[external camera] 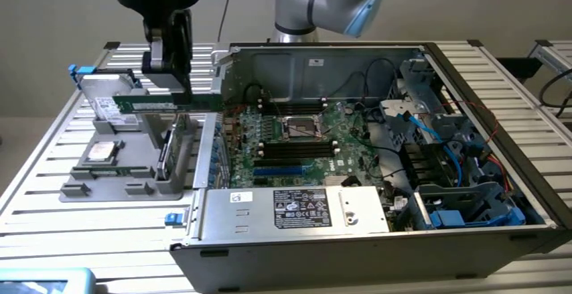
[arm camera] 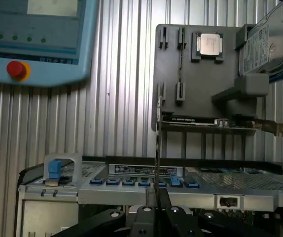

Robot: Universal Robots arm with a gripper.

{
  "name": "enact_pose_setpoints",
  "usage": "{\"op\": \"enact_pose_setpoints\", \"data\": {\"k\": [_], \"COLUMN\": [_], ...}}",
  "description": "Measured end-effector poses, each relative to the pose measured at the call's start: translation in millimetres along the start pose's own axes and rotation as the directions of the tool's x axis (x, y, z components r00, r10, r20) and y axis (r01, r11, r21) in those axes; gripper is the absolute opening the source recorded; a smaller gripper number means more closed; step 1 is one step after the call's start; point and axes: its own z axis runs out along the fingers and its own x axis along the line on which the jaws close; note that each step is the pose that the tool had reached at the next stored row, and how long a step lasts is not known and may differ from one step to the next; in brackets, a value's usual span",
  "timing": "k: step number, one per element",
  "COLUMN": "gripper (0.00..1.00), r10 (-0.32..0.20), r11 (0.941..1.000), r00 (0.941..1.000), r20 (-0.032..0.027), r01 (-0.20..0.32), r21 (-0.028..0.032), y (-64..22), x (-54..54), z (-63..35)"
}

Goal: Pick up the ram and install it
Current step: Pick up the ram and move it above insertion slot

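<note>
Ram [external camera: 134, 104]: we are gripping it mid-length in the clamped tool [external camera: 168, 92], long axis level, with the motherboard [external camera: 338, 165] lying toward the exterior view's right.

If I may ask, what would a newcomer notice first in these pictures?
The open computer case dominates the middle of the table, its motherboard exposed. At the exterior view's left, the gripper holds the ram level above a grey parts holder.
</note>
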Motion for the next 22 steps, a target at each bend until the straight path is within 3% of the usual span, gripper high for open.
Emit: {"op": "enact_pose_setpoints", "data": {"k": [22], "gripper": [0.13], "r10": [0.000], "r11": [1.0000], "r00": [1.0000], "r20": [0.0006], "r01": [0.000], "r21": [0.0000], "y": [-99.7], "x": [-0.5], "z": [-8.6]}}
